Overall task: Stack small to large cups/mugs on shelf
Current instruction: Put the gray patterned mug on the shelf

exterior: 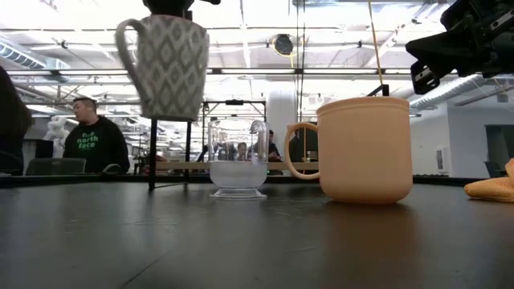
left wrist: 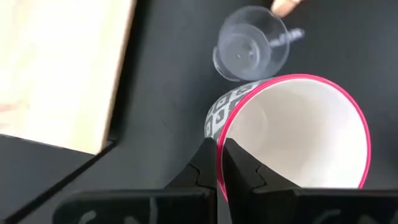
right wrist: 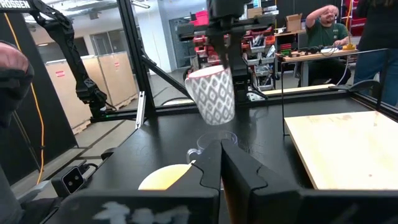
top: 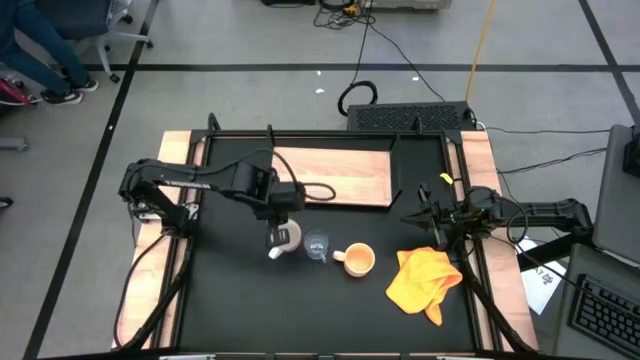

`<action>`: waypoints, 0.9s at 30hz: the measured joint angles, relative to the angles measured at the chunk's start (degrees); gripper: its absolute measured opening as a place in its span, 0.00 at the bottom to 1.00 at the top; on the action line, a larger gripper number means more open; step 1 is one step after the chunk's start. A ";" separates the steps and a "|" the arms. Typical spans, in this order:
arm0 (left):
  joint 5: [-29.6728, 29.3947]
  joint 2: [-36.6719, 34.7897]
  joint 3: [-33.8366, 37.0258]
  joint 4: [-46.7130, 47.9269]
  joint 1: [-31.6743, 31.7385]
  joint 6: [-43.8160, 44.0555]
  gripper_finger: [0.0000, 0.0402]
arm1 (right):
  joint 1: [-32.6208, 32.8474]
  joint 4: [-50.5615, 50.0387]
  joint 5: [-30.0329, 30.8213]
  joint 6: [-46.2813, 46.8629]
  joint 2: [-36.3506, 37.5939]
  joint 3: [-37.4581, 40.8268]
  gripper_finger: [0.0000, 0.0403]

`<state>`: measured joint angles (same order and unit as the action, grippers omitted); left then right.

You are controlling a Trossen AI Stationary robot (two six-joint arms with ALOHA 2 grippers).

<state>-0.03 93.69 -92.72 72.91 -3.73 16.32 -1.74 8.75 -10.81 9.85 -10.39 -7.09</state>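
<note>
My left gripper [left wrist: 219, 163] is shut on the white patterned mug [exterior: 165, 66], which has a pink rim and hangs in the air left of the clear glass cup [exterior: 238, 167]. The glass cup stands on its base on the black table, and the orange-yellow mug [exterior: 360, 150] stands to its right. The light-wood shelf [top: 335, 175] lies flat behind them. My right gripper [right wrist: 222, 163] is shut and empty at the table's right side [top: 432, 212]. My left gripper pinches the white mug's rim wall [left wrist: 219, 134], one finger inside the mug and one outside. The fingers come from above, pointing down. The mug hangs below them, lifted clear of the table and slightly tilted, its handle [exterior: 126, 42] toward the left in the low view.
A yellow cloth [top: 425, 281] lies on the table's near right. Black brackets [top: 396, 168] stand at the shelf's edges. People sit and stand in the room beyond the table.
</note>
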 joint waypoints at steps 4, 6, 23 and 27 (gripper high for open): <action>0.03 0.00 -0.40 0.27 0.62 -1.06 0.02 | -0.02 -0.02 0.00 0.00 0.00 0.00 0.00; 0.04 0.00 -0.40 0.46 0.62 -1.23 0.02 | -0.02 0.00 0.00 0.00 0.00 0.00 0.00; -0.44 0.00 -0.40 0.47 3.58 -2.35 0.02 | 0.00 -0.02 0.00 -0.01 0.00 0.00 0.00; -0.38 0.00 -0.40 0.35 6.11 -4.22 0.02 | -0.02 -0.02 0.00 0.00 0.00 0.00 0.00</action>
<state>-0.41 93.69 -93.12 73.26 2.38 12.10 -1.76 8.73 -10.81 9.85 -10.39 -7.09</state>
